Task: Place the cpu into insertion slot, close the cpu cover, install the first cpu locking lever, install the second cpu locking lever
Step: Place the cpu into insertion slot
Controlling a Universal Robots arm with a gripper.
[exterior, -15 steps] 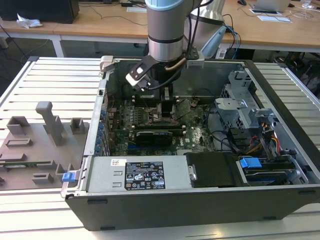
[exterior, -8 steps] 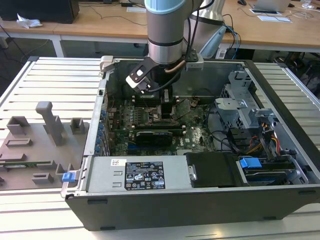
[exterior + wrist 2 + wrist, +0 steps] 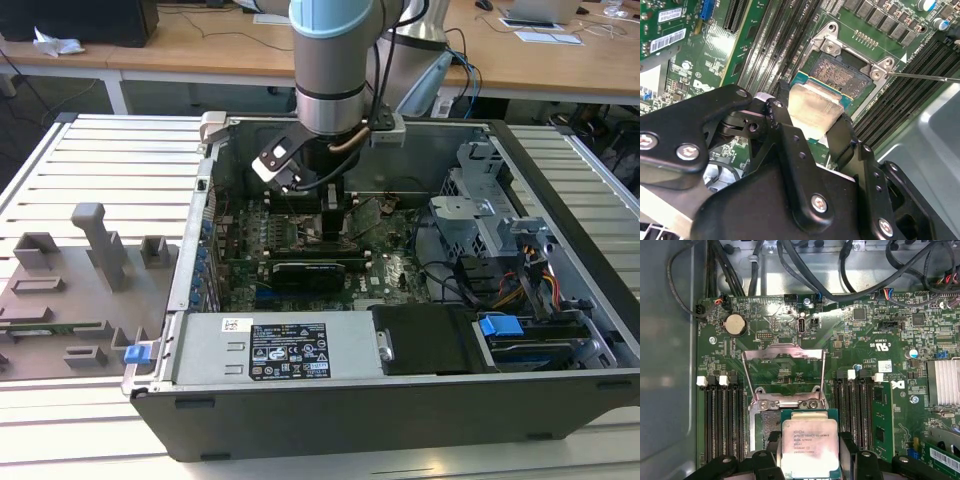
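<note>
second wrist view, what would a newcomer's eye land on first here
The silver cpu stands out first, pinched in the black gripper right over the insertion slot. In the first wrist view, the cpu cover stands swung open beyond the slot. In the exterior view, the arm reaches down into the open computer case.

The cpu (image 3: pixel 810 444), silver-grey top upward, is held in the claw (image 3: pixel 810 122), partly over the black insertion slot (image 3: pixel 840 75). The steel cpu cover (image 3: pixel 785 354) stands open.
</note>
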